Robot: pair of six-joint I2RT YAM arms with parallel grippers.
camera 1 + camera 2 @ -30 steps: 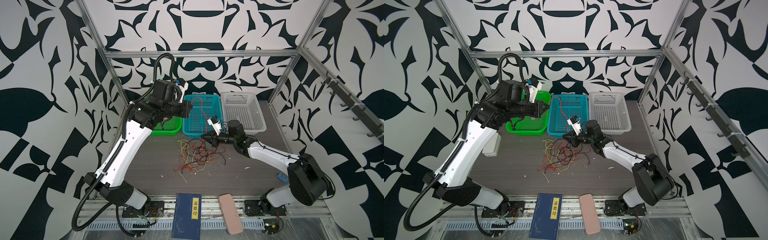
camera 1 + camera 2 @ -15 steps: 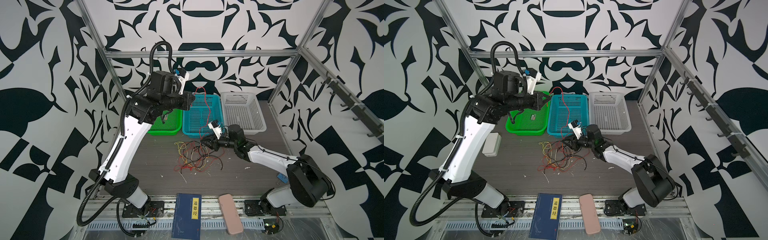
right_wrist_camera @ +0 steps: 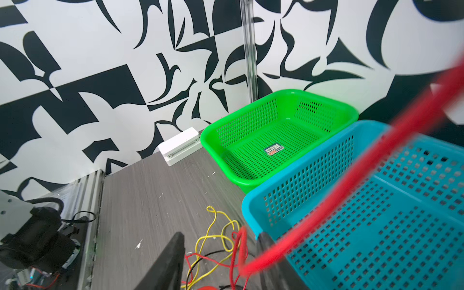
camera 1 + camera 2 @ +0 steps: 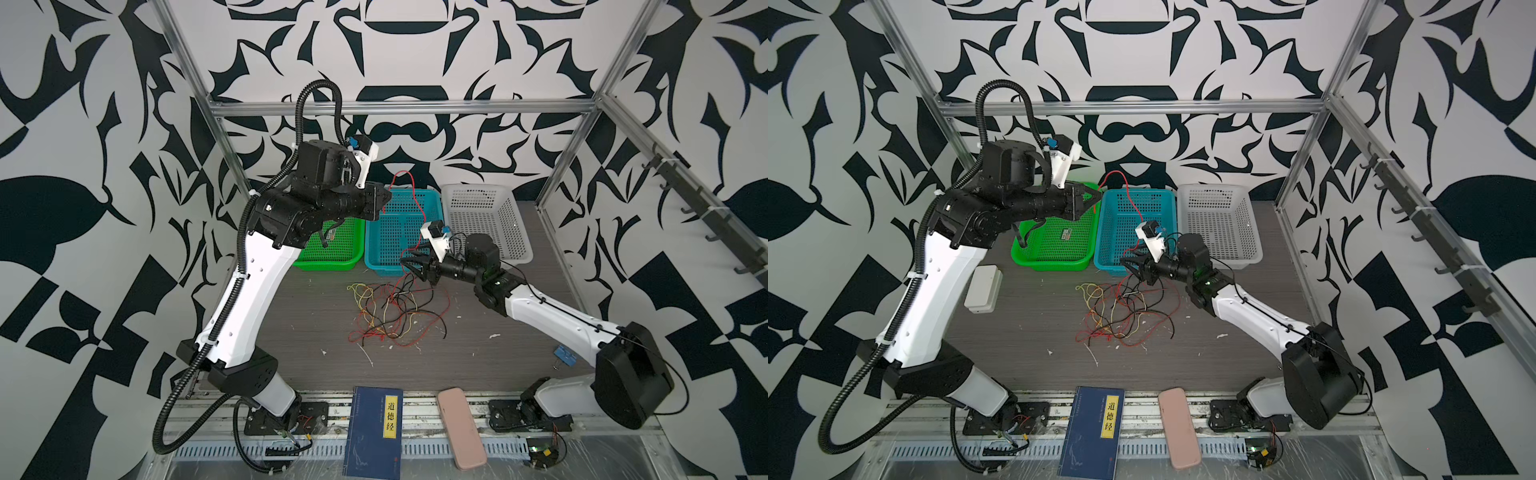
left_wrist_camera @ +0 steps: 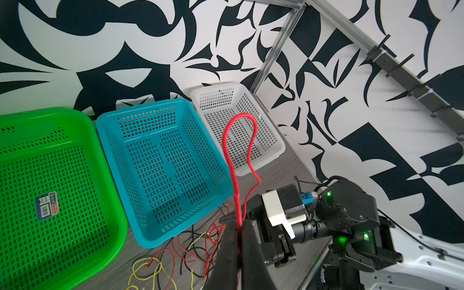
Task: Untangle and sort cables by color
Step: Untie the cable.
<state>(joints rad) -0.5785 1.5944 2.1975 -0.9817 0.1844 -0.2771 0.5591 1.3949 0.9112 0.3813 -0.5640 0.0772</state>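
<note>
Cables [image 4: 395,311] in red, pale yellow and black lie in one loose tangle on the table [image 4: 316,332], just in front of the blue basket [image 4: 415,192]. One red cable [image 5: 236,160] rises out of this pile. The left gripper [image 4: 384,199] is closed fully on it and is held high, near the seam between the green basket [image 4: 328,265] and the blue basket. The strand loops above the fingertips, then falls across the blue basket to the pile. This height probably serves to draw the red strand clear of the other colours. The right gripper [image 4: 409,264] sits low at the basket-side edge of the tangle, jaws roughly half apart and gripping nothing. The red strand passes close to its fingers [image 3: 170,261], but contact cannot be confirmed. No cable lies sorted in any basket, including the white basket [image 4: 482,188].
</note>
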